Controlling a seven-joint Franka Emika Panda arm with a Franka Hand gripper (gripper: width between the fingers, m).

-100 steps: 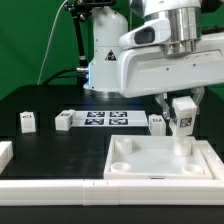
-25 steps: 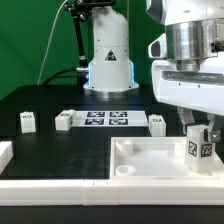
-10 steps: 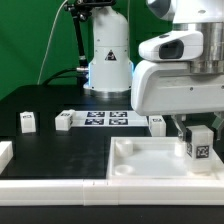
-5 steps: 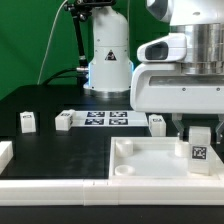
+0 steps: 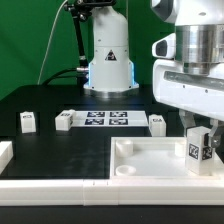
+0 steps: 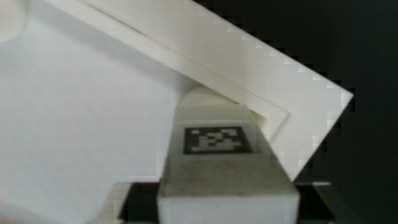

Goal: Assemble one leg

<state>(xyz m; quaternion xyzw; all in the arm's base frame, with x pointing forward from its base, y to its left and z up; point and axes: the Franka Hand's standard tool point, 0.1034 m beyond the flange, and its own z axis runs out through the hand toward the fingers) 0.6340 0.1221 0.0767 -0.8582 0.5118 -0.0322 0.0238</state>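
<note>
two-finger gripper (image 5: pixel 200 138) is clamped on the small white block-shaped plastic leg (image 5: pixel 199 152), one finger on each side, tag side facing the exterior camera

leg is upright at the corner of the large white square tray-like piece (image 5: pixel 150 172) on the exterior view's right, its lower end down behind the front rim there; can't tell if it touches the recess floor

wrist view: leg (image 6: pixel 222 175) shows its black-and-white square tag (image 6: pixel 221 139) and sits right in the angle of the tray-like piece's raised corner rim (image 6: pixel 267 85)

three other legs lie on the black table (image 5: pixel 60 148): two toward the exterior view's left (image 5: pixel 27 122) (image 5: pixel 65 120), one just behind the tray's far rim (image 5: pixel 157 122)

flat white marker board (image 5: pixel 108 118) lies between the second and third of them
</note>
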